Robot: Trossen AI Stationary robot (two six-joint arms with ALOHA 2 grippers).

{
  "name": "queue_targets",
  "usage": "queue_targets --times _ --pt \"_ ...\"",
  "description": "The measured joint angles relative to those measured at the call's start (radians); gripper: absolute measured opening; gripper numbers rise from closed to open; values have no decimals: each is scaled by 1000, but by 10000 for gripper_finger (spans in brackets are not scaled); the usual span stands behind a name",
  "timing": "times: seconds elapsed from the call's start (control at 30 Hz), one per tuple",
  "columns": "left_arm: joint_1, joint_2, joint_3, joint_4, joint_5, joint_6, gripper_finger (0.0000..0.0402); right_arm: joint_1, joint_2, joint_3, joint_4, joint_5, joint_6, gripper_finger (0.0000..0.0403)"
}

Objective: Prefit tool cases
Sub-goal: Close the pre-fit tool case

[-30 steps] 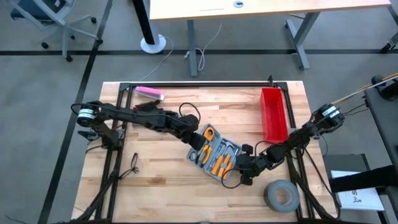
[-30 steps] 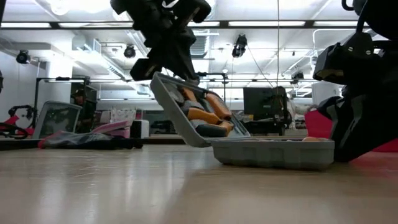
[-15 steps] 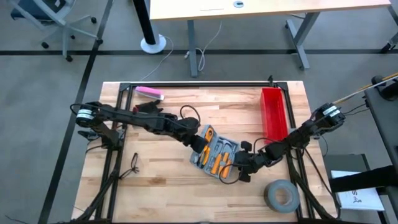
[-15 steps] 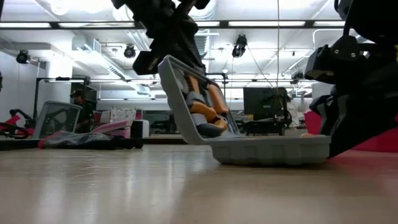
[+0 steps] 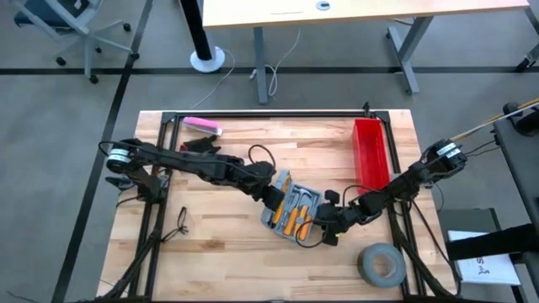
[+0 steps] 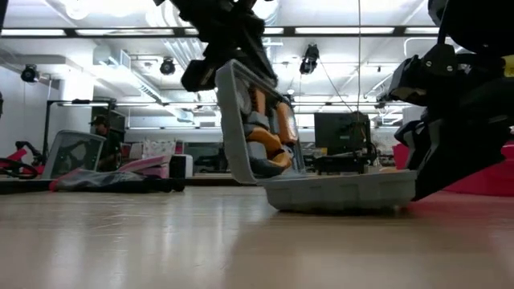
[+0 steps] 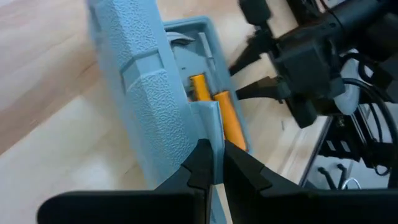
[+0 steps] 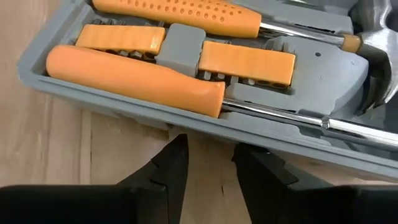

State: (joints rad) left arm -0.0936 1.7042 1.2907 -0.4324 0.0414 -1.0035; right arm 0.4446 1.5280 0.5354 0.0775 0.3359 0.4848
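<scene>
The tool case [image 5: 290, 210] lies near the middle of the tabletop [image 5: 227, 252], one half flat on the wood and the other half raised close to upright on its hinge, as the low view shows. Orange-handled tools [image 8: 143, 81] sit in the moulded slots of both halves.

My left tool [image 7: 214, 163] is pinched shut on the free rim of the raised half. My right tool [image 8: 208, 163] sits at the outer edge of the flat half, fingers parted with a gap between them; they appear to straddle or press the rim, but I cannot confirm a firm hold.

The step in hand, as I judge it, is swinging the raised half over to close the case.

Recommendations:
- Carry the left tool along an arc about the hinge, not straight down, so the thin rim does not slip from the pinch.
- Keep the right tool bracing the flat half so the case does not slide or tip on the tabletop.
- Withdraw the right tool's fingers from the rim before the halves meet.
- Watch the tools in the raised half; past upright they could drop from their slots and block closure.
</scene>
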Motion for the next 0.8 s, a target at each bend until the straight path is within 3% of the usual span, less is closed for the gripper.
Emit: queue_targets --times 0.17,0.4,0.67,0.8 --pt "-10 86 83 11 34 50 20 0 0 2 20 6 -8 126" --pt "-14 156 170 -106 45 112 20 0 0 1 1 -11 -2 124" --pt "-62 161 184 -63 39 74 24 -13 0 -10 2 -4 -1 130" --pt "-103 170 160 -2 56 36 52 -28 0 -4 10 -23 -12 135"
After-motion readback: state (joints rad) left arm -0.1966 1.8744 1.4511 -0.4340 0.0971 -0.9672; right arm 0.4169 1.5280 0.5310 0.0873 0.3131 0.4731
